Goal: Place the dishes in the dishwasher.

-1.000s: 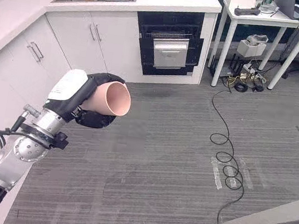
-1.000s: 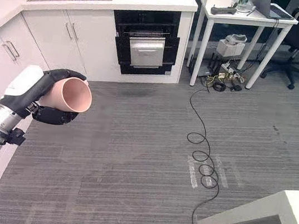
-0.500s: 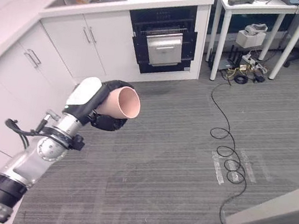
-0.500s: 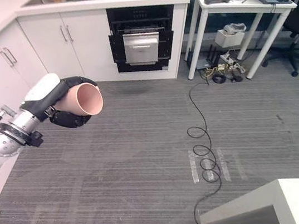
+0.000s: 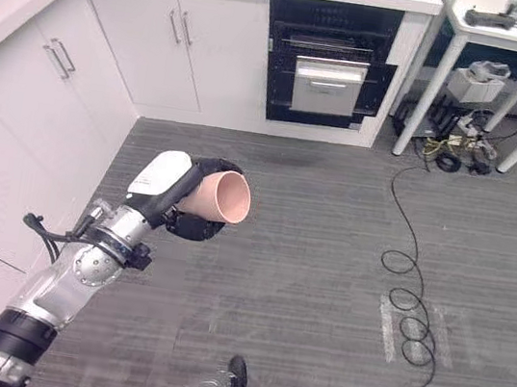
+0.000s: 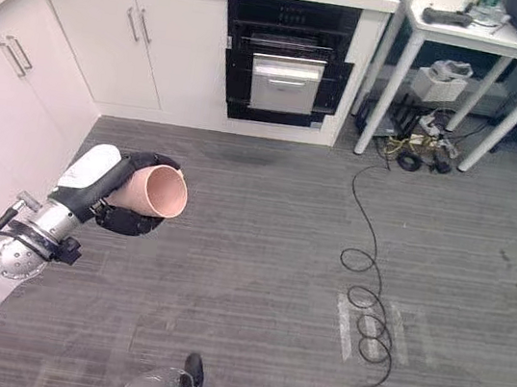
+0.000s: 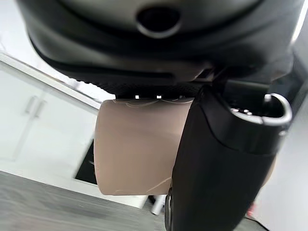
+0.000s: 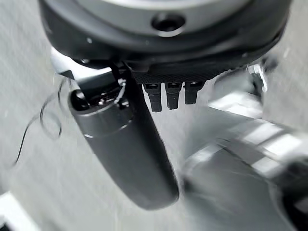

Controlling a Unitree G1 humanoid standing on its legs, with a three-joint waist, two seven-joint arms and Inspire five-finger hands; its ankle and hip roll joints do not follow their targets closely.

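The left hand (image 5: 189,205) was seen left of centre in the left eye view, its dark fingers and thumb curled round a pink cup (image 5: 219,195), which was held on its side in the air above the grey floor (image 5: 326,262), open mouth turned toward the right of the frame. In the left wrist view the same cup (image 7: 139,154) was shown pressed against the palm, with the thumb (image 7: 216,178) wrapped across its wall. The right hand (image 8: 125,144) was shown in the right wrist view with its thumb stretched out and the short ends of its fingers (image 8: 168,94) visible under the palm, and nothing was held in it; how far those fingers were curled could not be told. At the upper middle of the left eye view the dishwasher (image 5: 331,68) was set into the white cabinets (image 5: 193,43), its dark front open and a silver panel visible inside, well apart from the cup. A white table (image 5: 515,42) was placed at the upper right, with boxes and wiring under it. Further white cabinet doors were ranged down the left side of the frame.
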